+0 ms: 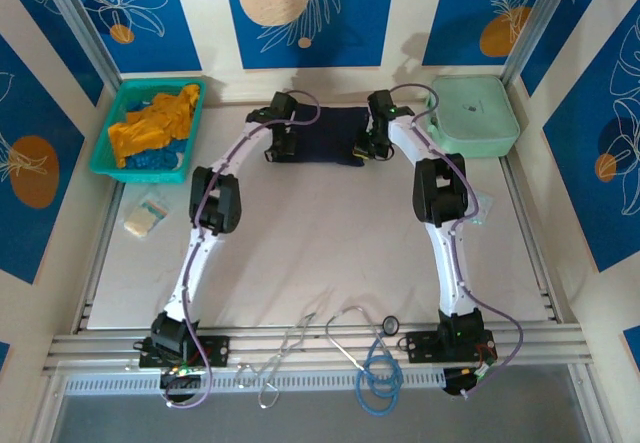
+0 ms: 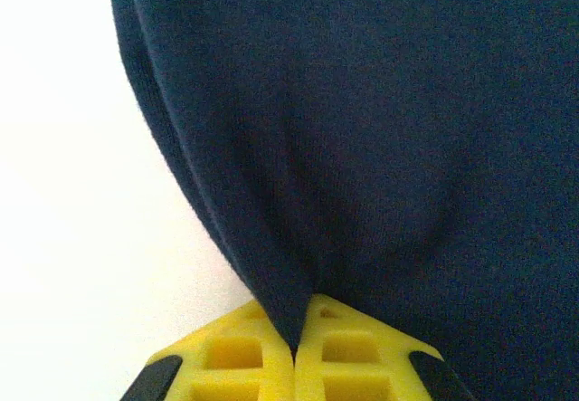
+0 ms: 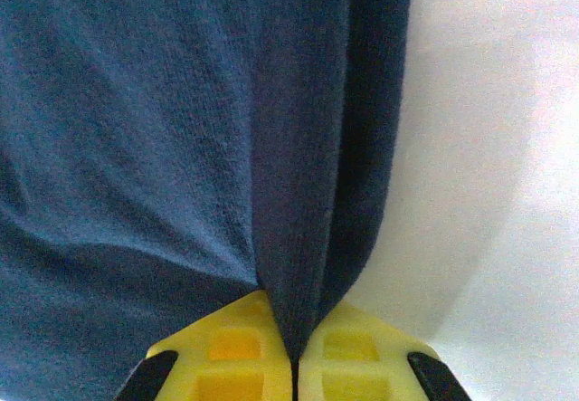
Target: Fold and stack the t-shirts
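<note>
A dark navy t-shirt point(image 1: 325, 133) lies folded into a compact rectangle at the far middle of the desk point(image 1: 320, 243). Its long axis runs left to right, and which end is the collar cannot be told.

The left pincer point(image 1: 281, 149) is at the shirt's left end and the right pincer point(image 1: 368, 147) at its right end. In the left wrist view, the yellow tips of the left pincer point(image 2: 294, 333) are pressed together on a gathered fold of the navy cloth point(image 2: 362, 147), which fans up and away from them. In the right wrist view, the right pincer point(image 3: 291, 333) is likewise closed tight on a pinched ridge of the same cloth point(image 3: 136, 129).

A teal plastic basket point(image 1: 112, 123) sits at the far left corner, just beside the left arm. It holds a crumpled mustard-orange shirt point(image 1: 155, 123) and a bright blue shirt point(image 1: 150, 160). A mint-green hard case point(image 1: 472, 113) sits at the far right, near the right pincer. A small pale packet point(image 1: 146, 217) lies on the left of the desk. A blue stethoscope point(image 1: 378, 368) lies at the near edge between the arm bases.

The desk is pale and smooth. The walls around it carry blue panels with white leaf drawings and orange discs.
</note>
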`<action>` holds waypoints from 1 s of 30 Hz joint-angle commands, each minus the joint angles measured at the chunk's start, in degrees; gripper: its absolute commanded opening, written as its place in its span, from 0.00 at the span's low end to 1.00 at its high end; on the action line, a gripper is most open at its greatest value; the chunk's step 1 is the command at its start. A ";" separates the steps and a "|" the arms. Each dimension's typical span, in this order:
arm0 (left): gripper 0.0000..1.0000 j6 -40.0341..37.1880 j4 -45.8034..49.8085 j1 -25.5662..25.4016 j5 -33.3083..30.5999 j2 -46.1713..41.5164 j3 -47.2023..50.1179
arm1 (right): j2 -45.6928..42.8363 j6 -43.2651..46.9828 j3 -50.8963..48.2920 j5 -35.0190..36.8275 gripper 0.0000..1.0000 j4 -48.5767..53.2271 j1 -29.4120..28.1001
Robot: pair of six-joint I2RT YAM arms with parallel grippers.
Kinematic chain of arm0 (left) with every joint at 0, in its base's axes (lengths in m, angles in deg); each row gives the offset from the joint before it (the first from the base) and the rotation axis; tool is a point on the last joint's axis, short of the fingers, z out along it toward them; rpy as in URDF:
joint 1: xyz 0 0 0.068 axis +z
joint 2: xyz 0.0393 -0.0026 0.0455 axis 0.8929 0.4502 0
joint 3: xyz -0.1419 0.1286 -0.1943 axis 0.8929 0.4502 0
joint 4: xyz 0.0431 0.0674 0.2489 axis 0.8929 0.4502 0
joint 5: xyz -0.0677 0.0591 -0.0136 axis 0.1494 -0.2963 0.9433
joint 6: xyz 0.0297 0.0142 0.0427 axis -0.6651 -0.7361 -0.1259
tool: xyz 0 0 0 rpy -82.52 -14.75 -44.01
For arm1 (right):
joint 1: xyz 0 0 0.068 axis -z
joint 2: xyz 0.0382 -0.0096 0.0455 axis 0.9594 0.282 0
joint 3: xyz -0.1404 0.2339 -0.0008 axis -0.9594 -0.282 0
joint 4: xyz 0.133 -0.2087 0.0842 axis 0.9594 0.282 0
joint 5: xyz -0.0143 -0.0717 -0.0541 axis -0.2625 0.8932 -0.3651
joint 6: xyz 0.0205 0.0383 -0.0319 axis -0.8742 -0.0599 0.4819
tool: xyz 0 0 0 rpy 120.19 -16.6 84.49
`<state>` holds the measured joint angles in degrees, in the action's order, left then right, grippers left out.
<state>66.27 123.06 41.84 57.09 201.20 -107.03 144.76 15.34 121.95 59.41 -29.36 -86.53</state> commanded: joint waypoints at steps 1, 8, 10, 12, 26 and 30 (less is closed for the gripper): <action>0.00 -4.47 6.39 1.17 -0.75 5.19 -5.63 | 6.18 0.19 7.61 0.48 0.00 6.29 1.38; 0.07 -6.33 1.43 1.37 -1.31 4.76 -5.54 | 10.75 -0.34 16.00 -1.30 0.00 8.89 2.25; 0.15 -6.79 1.17 1.46 -1.96 4.41 -5.45 | 10.49 -0.03 16.07 -2.11 0.05 9.07 2.34; 0.29 -7.39 1.06 1.40 -2.60 4.02 -5.46 | 9.99 0.27 16.09 -2.68 0.25 9.13 2.31; 0.95 -12.14 -0.21 1.41 -6.12 -8.28 -5.30 | 0.88 1.93 20.23 -3.16 0.87 13.08 4.10; 1.00 -12.16 -1.19 1.25 -6.18 -15.82 -1.68 | -5.41 2.88 16.72 -2.21 1.00 13.15 4.07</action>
<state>55.04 122.57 42.88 52.09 194.62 -110.12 147.45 17.02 139.91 57.20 -17.80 -82.20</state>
